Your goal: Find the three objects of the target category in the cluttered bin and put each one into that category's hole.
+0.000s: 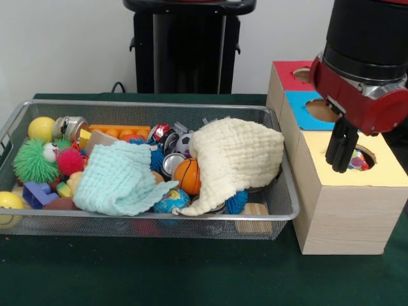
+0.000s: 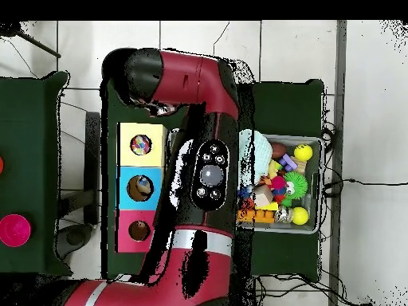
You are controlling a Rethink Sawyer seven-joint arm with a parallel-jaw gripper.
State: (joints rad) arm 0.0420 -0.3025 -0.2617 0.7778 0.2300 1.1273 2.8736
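Closest to the lens sits the wire bin, crammed w/ balls, blocks, tins and two cloths: a mint cloth and a cream cloth draped over much of the pile. My gripper hangs over the yellow-topped box, at its hole; fingers close together, nothing between them as far as I can see, so I read it as shut & empty. Something multicoloured, prob. a small ball, lies in that hole, so I judge one drop is just done. Blue hole and red hole sit further back. Next: push the multicoloured thing down into the yellow-topped box. Orange basketball lies exposed betw. the cloths, globe ball just below it. Calls for keeping the fingers shut and pressing down on the thing in the yellow box's hole.
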